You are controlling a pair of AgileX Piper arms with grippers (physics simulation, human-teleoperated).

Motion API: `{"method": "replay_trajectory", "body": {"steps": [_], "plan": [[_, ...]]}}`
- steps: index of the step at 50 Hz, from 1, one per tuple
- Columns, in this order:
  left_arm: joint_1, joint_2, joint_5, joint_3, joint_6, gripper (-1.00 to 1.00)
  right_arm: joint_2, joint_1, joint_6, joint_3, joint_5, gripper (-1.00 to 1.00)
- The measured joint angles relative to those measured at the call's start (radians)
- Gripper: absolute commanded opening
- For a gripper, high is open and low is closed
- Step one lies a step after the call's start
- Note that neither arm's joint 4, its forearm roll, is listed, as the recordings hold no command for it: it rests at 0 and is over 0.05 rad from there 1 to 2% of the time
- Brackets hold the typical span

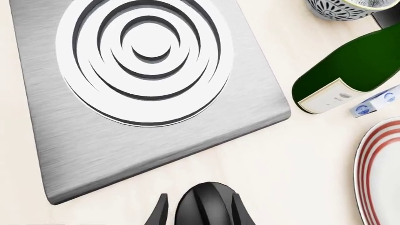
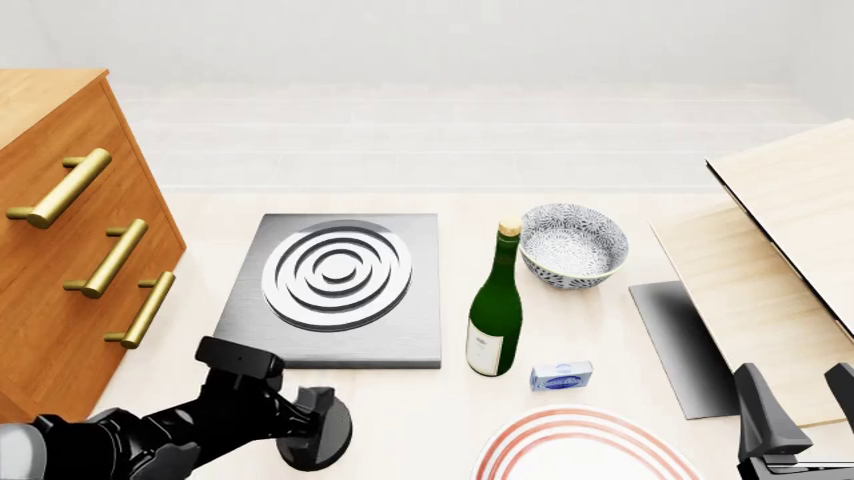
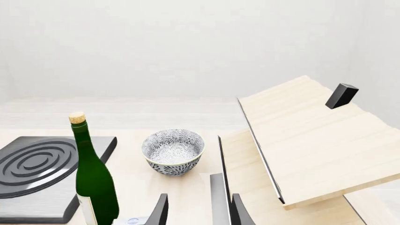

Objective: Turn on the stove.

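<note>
The stove (image 2: 334, 335) is a square dark-grey slab at the table's centre left, with a burner (image 2: 336, 272) of silver-white rings. Its separate round black knob (image 2: 320, 455) sits on the table just in front of the middle of the slab's near edge. My left gripper (image 2: 314, 425) hangs over the knob. In the left wrist view the knob (image 1: 206, 206) lies between the spread fingers (image 1: 159, 213), and a thin gap shows on one side. The slab (image 1: 125, 154) lies just beyond. My right gripper (image 2: 794, 375) is open and holds nothing at the near right.
A green bottle (image 2: 495, 310) stands right of the stove, with a patterned bowl (image 2: 574, 245) behind it and a small blue box (image 2: 561, 376) beside it. A red-ringed plate (image 2: 587, 450) lies near the front. Wooden drawers (image 2: 67, 250) stand at left. Raised wooden boards (image 2: 787, 230) are at right.
</note>
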Motion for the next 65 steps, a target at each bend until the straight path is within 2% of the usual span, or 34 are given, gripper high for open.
{"method": "replay_trajectory", "body": {"steps": [8,22,43,54,65], "plan": [[0.019,-0.012,0.009,-0.008,0.000,1.00,0.000,0.000,0.000,0.000,0.000,1.00],[0.093,-0.033,0.025,-0.011,0.081,1.00,0.000,0.000,0.000,0.000,0.000,1.00],[0.138,-0.080,0.058,-0.004,0.119,1.00,0.000,0.000,0.000,0.000,0.000,1.00],[0.145,-0.183,0.139,-0.010,0.131,1.00,0.000,0.000,0.000,0.000,0.000,1.00],[0.167,-0.345,0.255,-0.028,0.140,1.00,0.000,0.000,0.000,0.000,0.000,1.00]]}}
